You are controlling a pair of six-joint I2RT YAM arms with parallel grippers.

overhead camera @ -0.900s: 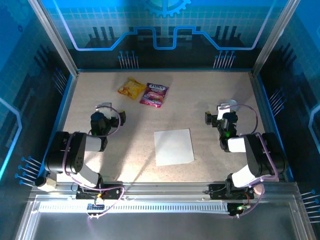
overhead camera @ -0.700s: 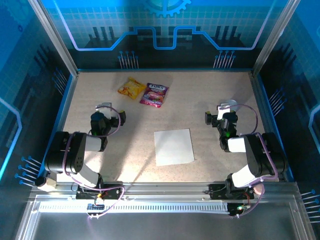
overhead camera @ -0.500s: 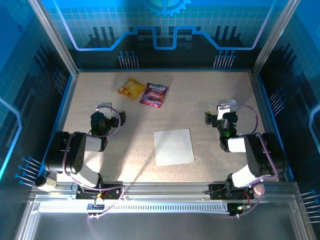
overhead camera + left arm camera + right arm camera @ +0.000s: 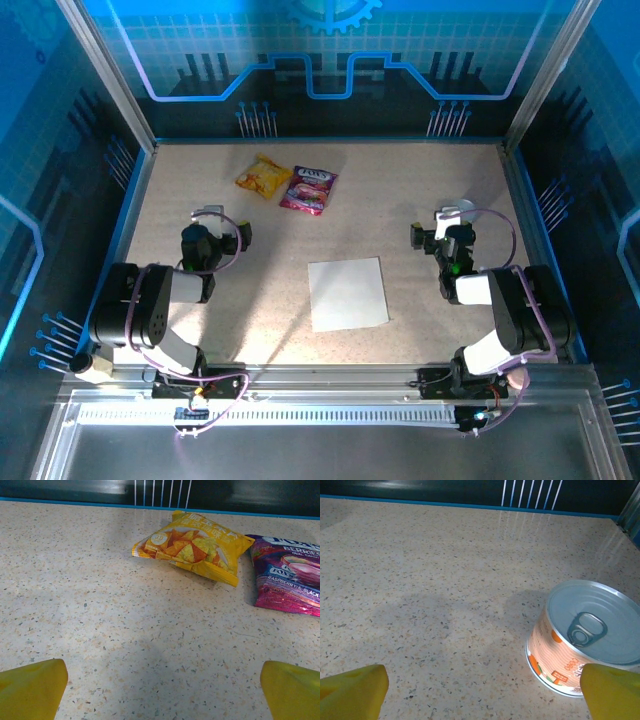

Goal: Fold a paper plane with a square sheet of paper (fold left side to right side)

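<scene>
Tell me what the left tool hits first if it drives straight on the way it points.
Probably the yellow snack packet, lying straight ahead of the left tool, though depth is hard to judge.

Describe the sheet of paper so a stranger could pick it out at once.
On the speckled table, look at the near half, around the middle. The square sheet of paper lies flat there on its own. It is plain white and unmarked, unlike the yellow packet and pink packet farther back or the round tin far right.
</scene>
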